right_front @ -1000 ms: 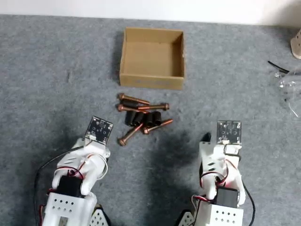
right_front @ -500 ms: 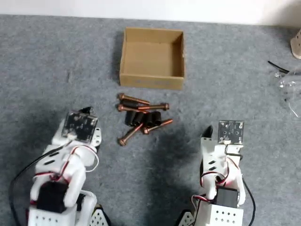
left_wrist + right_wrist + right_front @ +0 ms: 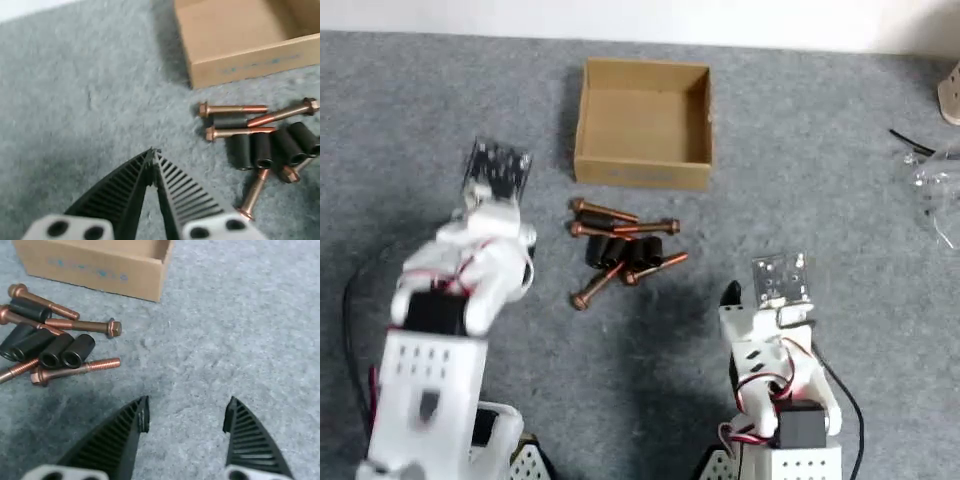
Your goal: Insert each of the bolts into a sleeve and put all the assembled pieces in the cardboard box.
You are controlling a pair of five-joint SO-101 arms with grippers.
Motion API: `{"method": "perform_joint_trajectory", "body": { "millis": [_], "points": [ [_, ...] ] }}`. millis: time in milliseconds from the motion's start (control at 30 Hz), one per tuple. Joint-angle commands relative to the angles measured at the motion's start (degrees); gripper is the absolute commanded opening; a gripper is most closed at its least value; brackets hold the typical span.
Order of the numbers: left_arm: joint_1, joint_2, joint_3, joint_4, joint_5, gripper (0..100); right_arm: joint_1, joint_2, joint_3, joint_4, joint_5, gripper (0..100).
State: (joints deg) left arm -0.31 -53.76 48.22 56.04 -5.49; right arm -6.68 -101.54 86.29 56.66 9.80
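1. The left gripper (image 3: pixel 152 156) has its fingers pressed together and holds nothing. It hangs over bare grey carpet (image 3: pixel 400 120), to one side of the heap.
2. The right gripper (image 3: pixel 186 414) is spread wide and empty, over carpet near the heap.
3. The bolts (image 3: pixel 605 211) and black sleeves (image 3: pixel 262 149) lie in one touching heap just in front of the empty cardboard box (image 3: pixel 640 173). Whether any bolt already sits in a sleeve cannot be told.
4. Recommendation: take the outlying bolt (image 3: pixel 597 285) first, since its shank lies free. The left claw must open, then pinch across the shank near the head.
5. Clearance: there is open carpet on both flanks. The box wall stands close behind the heap, so approach from the near side.
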Motion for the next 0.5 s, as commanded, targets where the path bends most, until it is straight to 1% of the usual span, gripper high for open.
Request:
{"method": "perform_joint_trajectory", "body": {
  "millis": [0,67,133,333,467],
  "points": [
    [-1.5,11.7,-8.5,-1.2,5.1,1,-1.1,9.2,-3.4,-5.8,-0.2,22.8],
    [-1.5,14.7,-8.8,-1.3,7.0,1,-2.2,16.3,-4.6,-8.7,-0.1,22.8],
    [-1.5,16.5,-8.2,-3.6,8.8,1,-2.9,23.5,-7.0,-11.5,-0.4,22.8],
    [-1.5,16.9,1.8,-16.6,15.0,1,-8.1,40.6,-13.9,-19.6,-0.5,22.8],
    [-1.7,16.9,7.4,-24.8,15.6,1,-11.1,48.7,-18.0,-23.1,-0.5,22.8]
  ]
}}
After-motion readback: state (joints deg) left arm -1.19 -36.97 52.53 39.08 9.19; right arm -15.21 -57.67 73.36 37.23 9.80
